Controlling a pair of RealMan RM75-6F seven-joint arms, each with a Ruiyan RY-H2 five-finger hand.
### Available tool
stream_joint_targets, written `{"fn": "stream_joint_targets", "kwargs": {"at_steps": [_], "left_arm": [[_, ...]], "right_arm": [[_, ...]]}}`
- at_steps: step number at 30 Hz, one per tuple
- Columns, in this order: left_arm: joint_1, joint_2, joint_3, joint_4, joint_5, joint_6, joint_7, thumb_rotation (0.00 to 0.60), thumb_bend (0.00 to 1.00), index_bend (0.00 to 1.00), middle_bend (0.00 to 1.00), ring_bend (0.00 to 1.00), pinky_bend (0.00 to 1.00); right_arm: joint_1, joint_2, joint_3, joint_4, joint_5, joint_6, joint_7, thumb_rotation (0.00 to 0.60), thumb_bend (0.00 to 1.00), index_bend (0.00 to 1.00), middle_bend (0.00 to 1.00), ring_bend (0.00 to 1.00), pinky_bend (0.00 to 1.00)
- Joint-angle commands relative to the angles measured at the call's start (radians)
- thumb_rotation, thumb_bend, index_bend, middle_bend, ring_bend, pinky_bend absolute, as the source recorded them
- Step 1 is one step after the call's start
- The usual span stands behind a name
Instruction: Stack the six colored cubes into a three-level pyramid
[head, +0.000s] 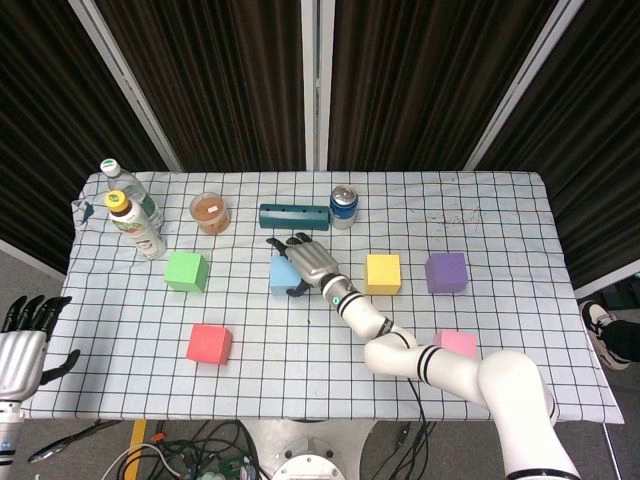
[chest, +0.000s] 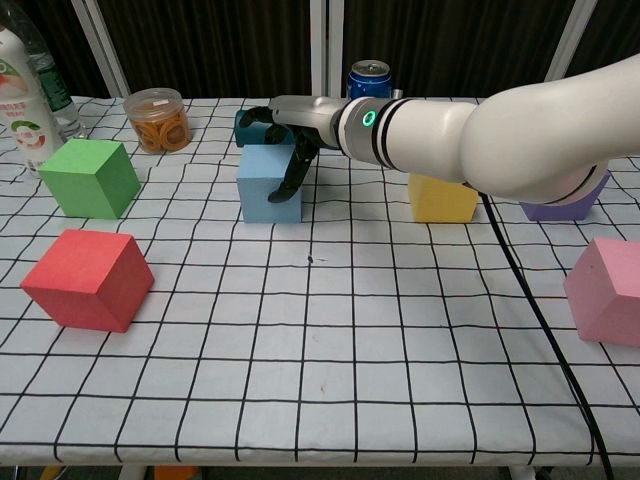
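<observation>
On the checked tablecloth (head: 500, 215), head view: six cubes lie separate, none stacked, so the whole pyramid remains to build. The right hand (head: 303, 262) covers the blue cube (head: 279, 274) near centre, fingers draped over its top; the left hand (head: 22, 345) waits at eight o'clock, fingers apart.

Chest view: the right hand's thumb presses the blue cube's right face. Cubes look matte, sharp-edged, probably foam; red cube (chest: 88, 279) at eight o'clock.

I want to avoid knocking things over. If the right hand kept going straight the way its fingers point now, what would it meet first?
The right hand sits over the light blue foam cube, fingers pointing toward the robot's left. Beyond the cube, the teal tube's left end and the jar of orange rings lie roughly in that line, though depth is uncertain.
</observation>
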Motion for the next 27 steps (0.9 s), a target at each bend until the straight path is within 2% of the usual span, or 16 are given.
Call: {"fn": "stream_joint_targets", "kwargs": {"at_steps": [1, 9, 19, 20, 23, 25, 27], "left_arm": [[0.000, -0.002, -0.001, 0.004, 0.003, 0.001, -0.003, 0.600, 0.22, 0.14, 0.14, 0.08, 0.05], [-0.003, -0.010, -0.001, 0.013, 0.021, 0.010, -0.010, 0.600, 0.22, 0.14, 0.14, 0.08, 0.05], [0.002, -0.019, 0.002, 0.028, 0.017, 0.008, -0.025, 0.600, 0.22, 0.14, 0.14, 0.08, 0.05], [0.002, -0.020, 0.002, 0.030, 0.016, 0.007, -0.028, 0.600, 0.22, 0.14, 0.14, 0.08, 0.05], [0.004, -0.022, 0.003, 0.035, 0.018, 0.009, -0.031, 0.600, 0.22, 0.14, 0.14, 0.08, 0.05], [0.005, -0.023, 0.003, 0.037, 0.019, 0.012, -0.033, 0.600, 0.21, 0.14, 0.14, 0.08, 0.05], [0.005, -0.023, 0.002, 0.038, 0.022, 0.015, -0.035, 0.600, 0.21, 0.14, 0.14, 0.08, 0.05]], "right_arm": [[-0.037, 0.032, -0.003, -0.058, -0.014, 0.052, 0.009, 0.600, 0.18, 0.06, 0.40, 0.13, 0.00], [-0.087, 0.103, -0.040, -0.178, 0.037, 0.105, -0.065, 0.600, 0.18, 0.06, 0.39, 0.13, 0.00], [-0.061, 0.063, -0.052, -0.122, 0.108, 0.086, -0.121, 0.600, 0.18, 0.06, 0.37, 0.13, 0.00], [-0.058, 0.056, -0.054, -0.114, 0.112, 0.082, -0.126, 0.600, 0.18, 0.05, 0.35, 0.13, 0.00], [-0.055, 0.054, -0.059, -0.114, 0.116, 0.070, -0.129, 0.600, 0.17, 0.00, 0.23, 0.07, 0.00], [-0.058, 0.061, -0.062, -0.126, 0.116, 0.067, -0.128, 0.600, 0.16, 0.00, 0.14, 0.03, 0.00], [-0.064, 0.076, -0.066, -0.147, 0.115, 0.069, -0.129, 0.600, 0.15, 0.00, 0.09, 0.01, 0.00]]}}
